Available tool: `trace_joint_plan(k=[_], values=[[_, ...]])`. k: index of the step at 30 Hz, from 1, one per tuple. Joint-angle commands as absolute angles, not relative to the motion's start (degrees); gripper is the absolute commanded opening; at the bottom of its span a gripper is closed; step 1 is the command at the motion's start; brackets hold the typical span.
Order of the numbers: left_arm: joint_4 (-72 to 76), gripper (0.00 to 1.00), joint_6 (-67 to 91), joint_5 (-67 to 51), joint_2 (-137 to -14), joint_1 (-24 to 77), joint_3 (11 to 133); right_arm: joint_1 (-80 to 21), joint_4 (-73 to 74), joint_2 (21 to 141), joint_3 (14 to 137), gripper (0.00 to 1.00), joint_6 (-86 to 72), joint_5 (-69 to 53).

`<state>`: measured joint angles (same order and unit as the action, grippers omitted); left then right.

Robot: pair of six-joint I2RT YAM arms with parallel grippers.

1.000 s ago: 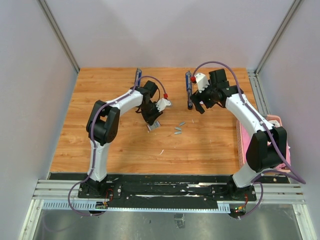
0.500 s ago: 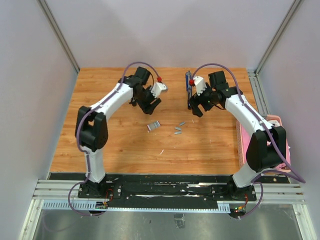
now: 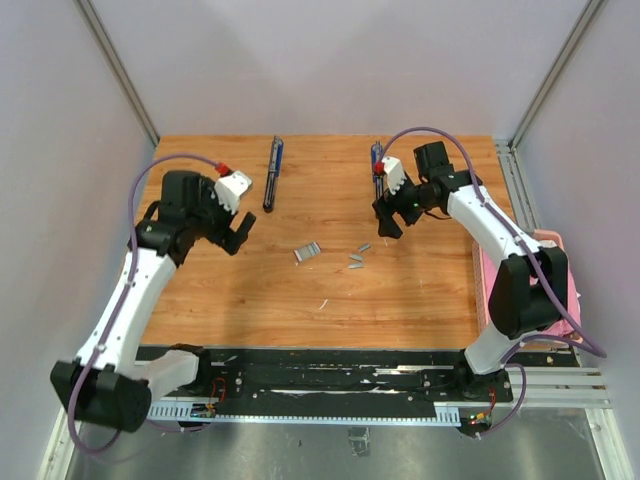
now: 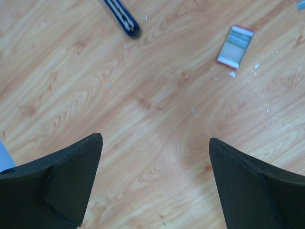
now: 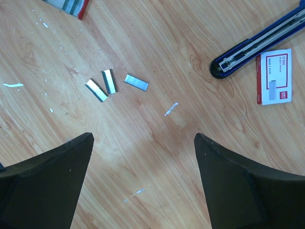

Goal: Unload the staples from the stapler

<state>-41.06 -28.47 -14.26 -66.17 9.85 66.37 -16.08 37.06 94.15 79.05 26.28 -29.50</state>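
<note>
Staples (image 5: 109,81): three loose strips are noted ahead-left of the right pincer (image 5: 143,138), blue stapler (image 5: 252,45) ahead-right. Right and left pincer (image 4: 155,138) are spread wide, empty. This stapler is judged unloaded; second stapler (image 4: 121,16), far ahead-left of the left pincer, probably needs grasping next.

Stapler (image 5: 257,44) partly beyond right-wrist view's edge

You're looking at silvery-grey staples (image 5: 109,82) on an orange-brown, wood-grained table (image 5: 157,157), a dark blue stapler (image 5: 257,44) (silver track inside) and a white, red-edged box (image 5: 274,76).
</note>
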Motion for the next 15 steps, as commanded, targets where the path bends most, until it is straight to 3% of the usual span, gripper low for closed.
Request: trace_joint_plan(k=[1, 8, 15], values=[[-36.59, 0.98, -25.74, -8.83, -53.17, 9.32, 57.24, -17.13, 38.82, 95.13, 81.41, 0.87, 28.02, -30.49], [-30.84, 0.98, -23.59, -11.85, -36.77, 9.32, 46.26, -19.98, 35.85, 97.64, 82.08, 0.77, 26.19, -27.1], [-30.68, 0.98, -21.6, -8.25, -44.98, 9.32, 47.05, -25.49, 35.75, 101.49, 83.65, 0.71, 28.95, -21.36]])
